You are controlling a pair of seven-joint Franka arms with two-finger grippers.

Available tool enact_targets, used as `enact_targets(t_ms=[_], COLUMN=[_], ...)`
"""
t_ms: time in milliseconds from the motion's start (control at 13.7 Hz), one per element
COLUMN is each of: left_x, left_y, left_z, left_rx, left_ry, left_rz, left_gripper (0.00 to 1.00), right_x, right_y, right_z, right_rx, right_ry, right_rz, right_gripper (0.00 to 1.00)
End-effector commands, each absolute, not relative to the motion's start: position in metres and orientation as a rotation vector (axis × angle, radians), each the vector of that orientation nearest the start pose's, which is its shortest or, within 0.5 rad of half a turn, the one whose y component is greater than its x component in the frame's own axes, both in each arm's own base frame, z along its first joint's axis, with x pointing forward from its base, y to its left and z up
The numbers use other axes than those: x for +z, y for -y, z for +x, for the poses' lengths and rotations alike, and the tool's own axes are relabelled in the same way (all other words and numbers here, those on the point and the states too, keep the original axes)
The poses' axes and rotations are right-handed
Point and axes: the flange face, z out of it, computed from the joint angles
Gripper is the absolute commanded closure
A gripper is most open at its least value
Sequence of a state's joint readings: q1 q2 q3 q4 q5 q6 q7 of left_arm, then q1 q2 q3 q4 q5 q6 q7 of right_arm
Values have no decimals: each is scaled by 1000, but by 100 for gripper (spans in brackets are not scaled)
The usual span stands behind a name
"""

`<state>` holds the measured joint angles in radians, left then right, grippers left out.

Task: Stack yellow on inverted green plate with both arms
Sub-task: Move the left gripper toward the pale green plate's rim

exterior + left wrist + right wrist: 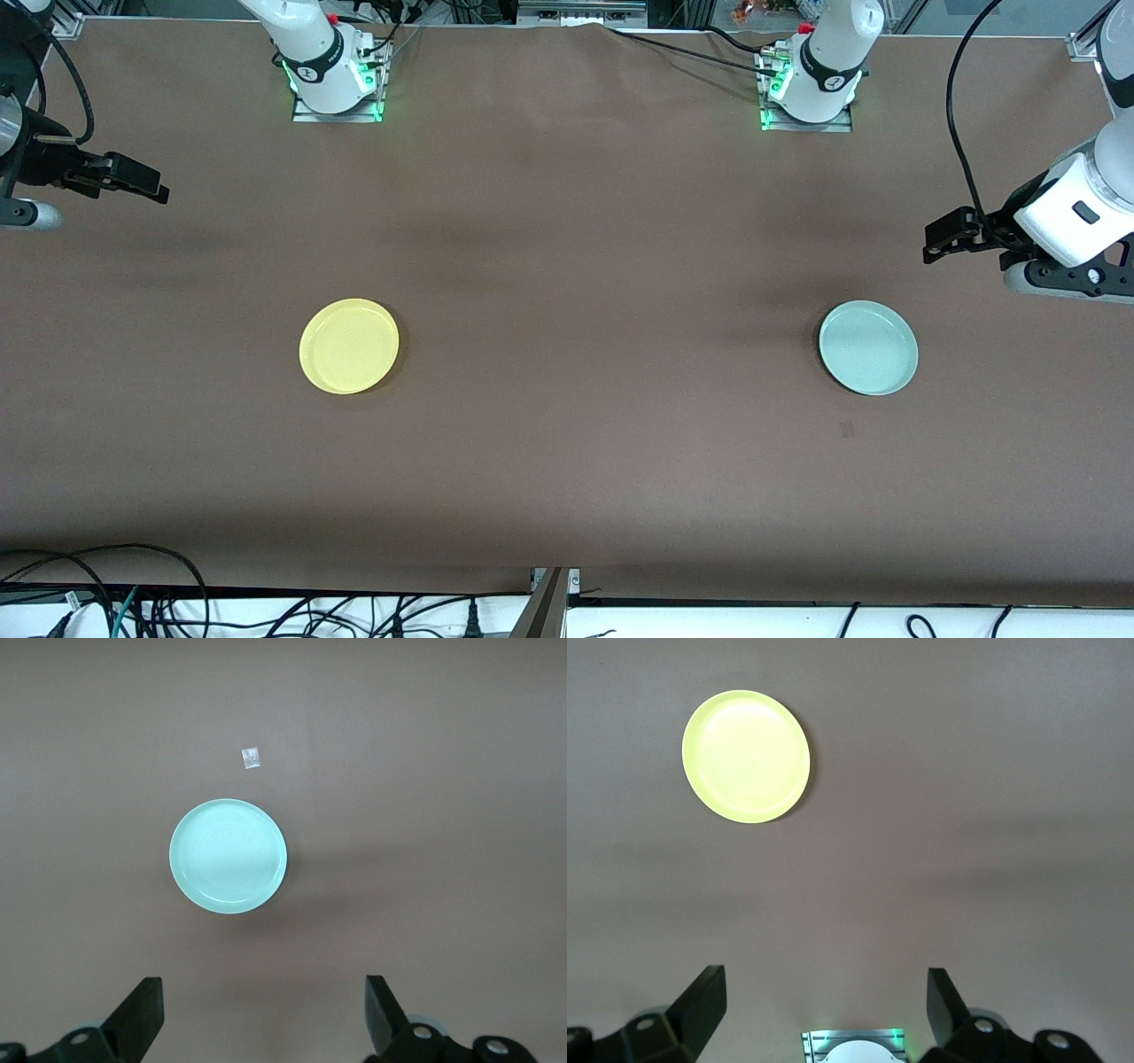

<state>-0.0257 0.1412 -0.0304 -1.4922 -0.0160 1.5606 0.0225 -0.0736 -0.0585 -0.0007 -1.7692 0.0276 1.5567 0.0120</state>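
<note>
The yellow plate (349, 346) lies flat on the brown table toward the right arm's end, and it also shows in the right wrist view (746, 756). The pale green plate (868, 347) lies flat toward the left arm's end; faint rings show on its upward face (229, 856). My right gripper (142, 182) hangs open and empty high over the table's edge at its own end (826, 983). Open and empty too, my left gripper (946, 237) hangs high over the table near the green plate (264, 992). Neither gripper touches a plate.
A small square of tape (847, 430) lies on the table just nearer the front camera than the green plate. The arm bases (337, 80) (811, 89) stand along the table's back edge. Cables hang at the front edge (177, 602).
</note>
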Motion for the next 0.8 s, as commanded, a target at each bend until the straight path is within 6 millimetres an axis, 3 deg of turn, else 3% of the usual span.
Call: enact_targets(t_ms=[0,365,584,657,729], left_x=[584,584,579,571,551], left_y=[35,34,23,9,-24], left_z=[597,606,609,613,621], left_rx=[125,113,125,138,180], left_ry=[-111,-111,-85,-60,25], left_rz=[-3173,-3173,-3181,-3185,-3203], left_gripper=[0,0,0,0,0], right_x=[563,561,562,562,562], right_y=[34,32,32,32,32], right_z=[523,524,523,523,523], right_rx=[238,243,241,243,245], right_ry=[-123,-119,-119,-119,-119], right_rz=[-3109,-3109,-3109,-3109,-3109], right_gripper=[0,0,0,0,0])
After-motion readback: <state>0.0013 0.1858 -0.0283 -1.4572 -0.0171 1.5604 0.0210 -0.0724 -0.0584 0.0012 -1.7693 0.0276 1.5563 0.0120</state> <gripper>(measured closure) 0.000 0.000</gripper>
